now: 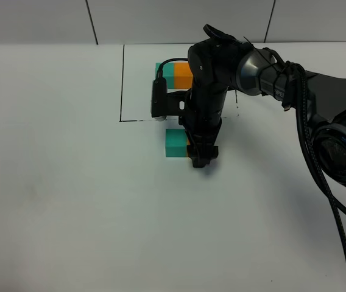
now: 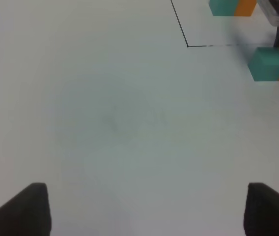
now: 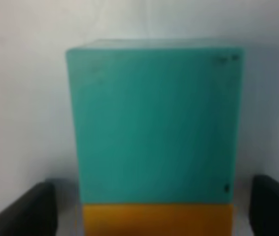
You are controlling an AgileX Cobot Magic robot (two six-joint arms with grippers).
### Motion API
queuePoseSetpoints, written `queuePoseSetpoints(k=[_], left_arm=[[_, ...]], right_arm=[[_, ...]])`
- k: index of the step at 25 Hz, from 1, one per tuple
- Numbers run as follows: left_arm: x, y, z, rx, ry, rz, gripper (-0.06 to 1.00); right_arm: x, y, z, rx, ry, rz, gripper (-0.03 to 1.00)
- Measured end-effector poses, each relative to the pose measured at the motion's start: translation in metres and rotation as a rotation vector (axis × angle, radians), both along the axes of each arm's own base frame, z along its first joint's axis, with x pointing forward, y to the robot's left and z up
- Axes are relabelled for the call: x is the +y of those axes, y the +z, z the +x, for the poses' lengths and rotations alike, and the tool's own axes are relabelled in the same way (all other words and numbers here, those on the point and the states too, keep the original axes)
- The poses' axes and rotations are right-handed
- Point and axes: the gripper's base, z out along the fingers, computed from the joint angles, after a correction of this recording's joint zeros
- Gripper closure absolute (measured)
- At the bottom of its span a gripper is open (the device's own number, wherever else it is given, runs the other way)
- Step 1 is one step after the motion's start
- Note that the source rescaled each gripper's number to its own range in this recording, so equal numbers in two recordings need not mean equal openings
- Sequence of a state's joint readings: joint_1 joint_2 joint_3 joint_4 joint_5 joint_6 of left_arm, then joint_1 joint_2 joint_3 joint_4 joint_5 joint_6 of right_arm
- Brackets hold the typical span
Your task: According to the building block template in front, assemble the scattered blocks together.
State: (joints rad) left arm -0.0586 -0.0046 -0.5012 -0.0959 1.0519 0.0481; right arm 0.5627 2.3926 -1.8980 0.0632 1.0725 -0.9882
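The template (image 1: 177,75), a teal and an orange cube joined, lies inside a black-lined rectangle (image 1: 122,85) at the back; it also shows in the left wrist view (image 2: 232,6). The loose teal cube (image 1: 174,145) sits just in front of the rectangle. The loose orange cube (image 1: 187,140) touches its right side and is mostly hidden by my right gripper (image 1: 202,159). In the right wrist view the teal cube (image 3: 154,123) fills the picture, with the orange cube (image 3: 156,220) against it. My right gripper (image 3: 152,211) is open, its fingers astride the orange cube with gaps either side. My left gripper (image 2: 147,211) is open and empty over bare table.
The white table (image 1: 69,201) runs wide to the left and front. The right arm (image 1: 264,70) reaches in from the right across the rectangle's right part. A camera cable (image 1: 331,201) hangs along the right edge. A grey wall stands behind the table.
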Motion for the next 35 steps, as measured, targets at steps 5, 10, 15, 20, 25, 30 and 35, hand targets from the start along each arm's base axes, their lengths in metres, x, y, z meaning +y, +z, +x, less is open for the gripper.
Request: queuePoseSetpoints(k=[5,10,15,20,25,30,35], left_arm=[[0.000,0.000,0.000,0.000,0.000,0.000,0.26],[0.000,0.000,0.000,0.000,0.000,0.000,0.26],[0.000,0.000,0.000,0.000,0.000,0.000,0.26],[0.000,0.000,0.000,0.000,0.000,0.000,0.26],[0.000,0.000,0.000,0.000,0.000,0.000,0.26],[0.000,0.000,0.000,0.000,0.000,0.000,0.26],[0.000,0.000,0.000,0.000,0.000,0.000,0.26]], right_arm=[[-0.008,0.019,0.000,-0.017,-0.099,-0.017,-0.02],[-0.035,0.085,0.007,-0.095,-0.359,0.081,-0.03],[-0.099,0.133,0.019,-0.137,-0.729,0.230,-0.03],[-0.188,0.139,0.008,-0.173,-1.074,0.311,-0.03],[-0.250,0.166,-0.036,-0.250,-1.344,0.391,-0.03],[-0.274,0.195,-0.102,-0.357,-1.436,0.452,-0.03],[-0.270,0.205,-0.168,-0.412,-1.456,0.496,-0.03]])
